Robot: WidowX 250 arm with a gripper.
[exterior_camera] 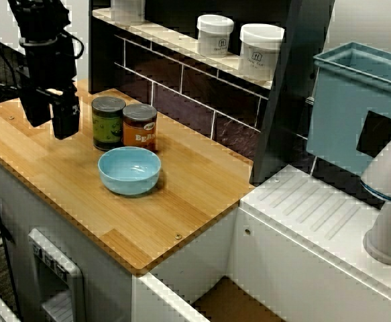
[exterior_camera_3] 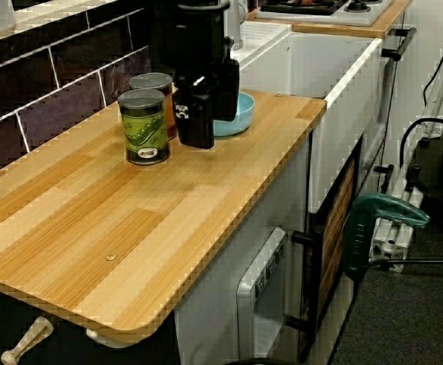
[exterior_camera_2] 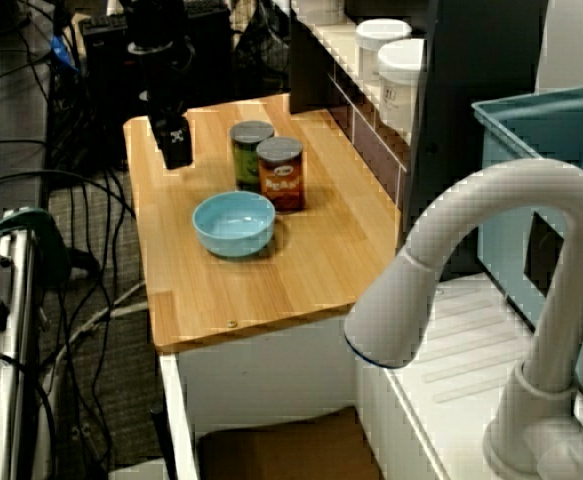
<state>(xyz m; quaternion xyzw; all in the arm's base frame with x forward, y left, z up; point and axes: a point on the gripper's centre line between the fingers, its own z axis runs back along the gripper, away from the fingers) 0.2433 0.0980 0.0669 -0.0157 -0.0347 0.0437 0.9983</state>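
My black gripper [exterior_camera: 51, 122] hangs open just above the wooden counter [exterior_camera: 182, 201], with nothing between its fingers. It is nearest to a green can [exterior_camera: 108, 122], which stands upright a short way to its right without touching it. Against that can stands an orange can [exterior_camera: 140, 126]. In front of both cans sits an empty light blue bowl [exterior_camera: 129, 170]. The view from over the faucet shows the gripper [exterior_camera_2: 174, 142] left of the green can [exterior_camera_2: 251, 152], the orange can [exterior_camera_2: 280, 172] and the bowl [exterior_camera_2: 234, 222]. In the low view along the counter, the gripper [exterior_camera_3: 208, 114] partly hides the bowl [exterior_camera_3: 242, 114] beside the green can [exterior_camera_3: 144, 125].
Three white jars [exterior_camera: 261, 50] stand on the shelf above the dark tiled wall. A teal bin [exterior_camera: 356, 111] and a white faucet [exterior_camera_2: 491, 250] sit over the white drainboard [exterior_camera: 316, 215] to the right. Cables [exterior_camera_2: 81, 250] and a green power tool lie beyond the counter's edge.
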